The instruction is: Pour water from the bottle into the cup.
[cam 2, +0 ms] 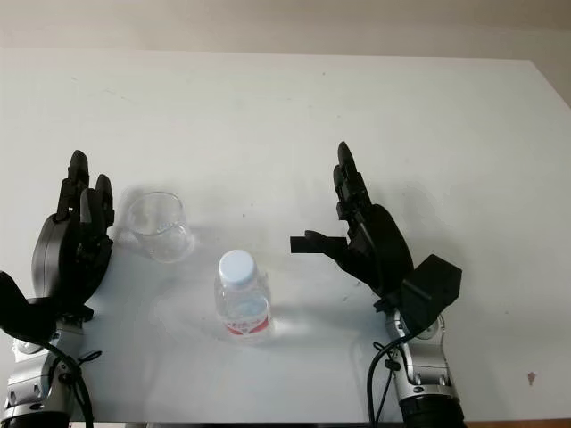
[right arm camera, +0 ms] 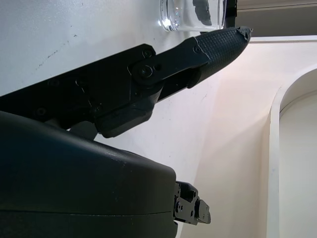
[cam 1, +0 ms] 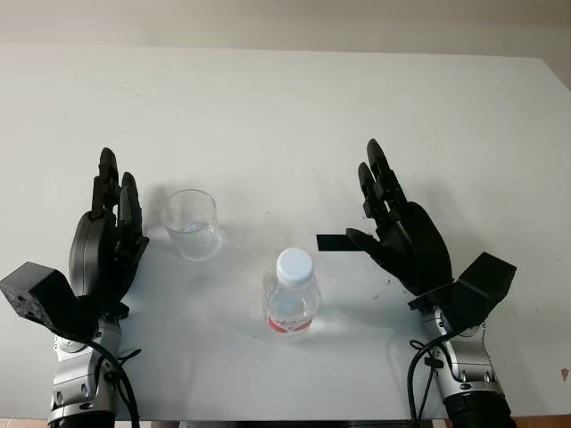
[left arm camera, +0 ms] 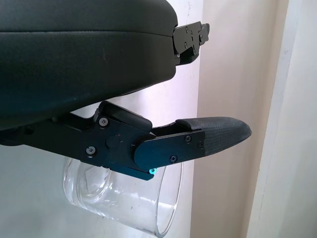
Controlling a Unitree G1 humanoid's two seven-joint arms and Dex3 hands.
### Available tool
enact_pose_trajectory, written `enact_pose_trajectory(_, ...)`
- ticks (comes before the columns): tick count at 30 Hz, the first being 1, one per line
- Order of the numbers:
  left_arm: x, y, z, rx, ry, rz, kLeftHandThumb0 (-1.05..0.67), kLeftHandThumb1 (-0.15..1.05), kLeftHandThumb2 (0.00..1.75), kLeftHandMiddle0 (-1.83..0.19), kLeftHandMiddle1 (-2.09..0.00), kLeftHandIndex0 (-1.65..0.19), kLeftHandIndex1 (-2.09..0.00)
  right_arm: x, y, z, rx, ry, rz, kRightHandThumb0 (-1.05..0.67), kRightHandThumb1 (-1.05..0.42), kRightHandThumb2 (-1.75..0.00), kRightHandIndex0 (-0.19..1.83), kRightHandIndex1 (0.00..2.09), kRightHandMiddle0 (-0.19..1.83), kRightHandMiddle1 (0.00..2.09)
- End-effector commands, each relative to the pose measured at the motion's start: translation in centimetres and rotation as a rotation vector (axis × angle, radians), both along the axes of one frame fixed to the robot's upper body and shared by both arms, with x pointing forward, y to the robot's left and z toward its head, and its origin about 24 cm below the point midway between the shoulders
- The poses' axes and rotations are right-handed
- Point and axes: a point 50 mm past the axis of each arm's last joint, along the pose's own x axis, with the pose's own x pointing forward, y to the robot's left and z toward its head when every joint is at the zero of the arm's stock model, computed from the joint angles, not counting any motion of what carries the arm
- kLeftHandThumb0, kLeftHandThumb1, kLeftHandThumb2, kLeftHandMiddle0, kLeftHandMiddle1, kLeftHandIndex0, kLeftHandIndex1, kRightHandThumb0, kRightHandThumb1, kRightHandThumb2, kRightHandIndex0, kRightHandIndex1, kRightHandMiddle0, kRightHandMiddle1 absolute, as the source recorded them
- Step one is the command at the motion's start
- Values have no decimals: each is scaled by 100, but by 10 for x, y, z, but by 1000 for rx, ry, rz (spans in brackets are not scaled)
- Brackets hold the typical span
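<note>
A small clear water bottle [cam 1: 292, 303] with a white cap and a red label stands upright near the table's front middle. A clear plastic cup [cam 1: 193, 224] stands upright to its left and a little farther back; the left wrist view has the cup [left arm camera: 119, 198] close behind the thumb. My left hand [cam 1: 109, 234] is open just left of the cup, not touching it. My right hand [cam 1: 385, 225] is open to the right of the bottle, thumb pointing toward it, with a gap between. The right wrist view catches the cup [right arm camera: 192, 15] beyond the thumb.
The white table [cam 1: 285, 125] stretches back to a pale wall. Its right edge [cam 1: 558, 107] runs well to the right of the right arm, and the front edge lies just below both wrists.
</note>
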Motion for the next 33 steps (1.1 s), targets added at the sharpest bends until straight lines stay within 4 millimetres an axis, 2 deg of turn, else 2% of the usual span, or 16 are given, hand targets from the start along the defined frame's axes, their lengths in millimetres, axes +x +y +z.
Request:
enact_pose_trajectory(1,-6,4,-3,7,10,13,-74,105,58,19,-1,19,0,-3,1,-3,2,1,-3,-91,-101,-6,-19,0,-19,0)
enact_pose_trajectory(8,-3,5,-2,3,15,13,-75,105,57,19,-2,19,0,3,2,-4,-7,23,19,-93,-101,-5,-19,0,-19,0)
enact_pose_trajectory(11,-2,6,-2,2,15,18,-75,105,56,19,-2,19,0,7,-2,-3,-4,45,100,-91,-100,-5,-19,0,-19,0)
enact_pose_trajectory(16,-2,7,-3,2,15,23,-76,105,56,19,-3,19,0,15,-16,15,-7,57,300,-89,-96,-4,-19,1,-18,1)
enact_pose_trajectory(19,-2,7,-1,3,11,22,-75,105,56,19,-2,19,0,17,-18,28,-40,40,400,-89,-96,-5,-13,5,-13,5)
enact_pose_trajectory(26,1,7,2,13,7,16,-75,105,56,19,-4,19,0,14,-4,41,-178,46,663,-92,-95,-5,-5,7,-6,7)
enact_pose_trajectory(33,5,9,5,29,1,15,-74,105,57,19,-4,19,0,7,8,35,-224,53,863,-101,-96,-6,-11,4,-10,5)
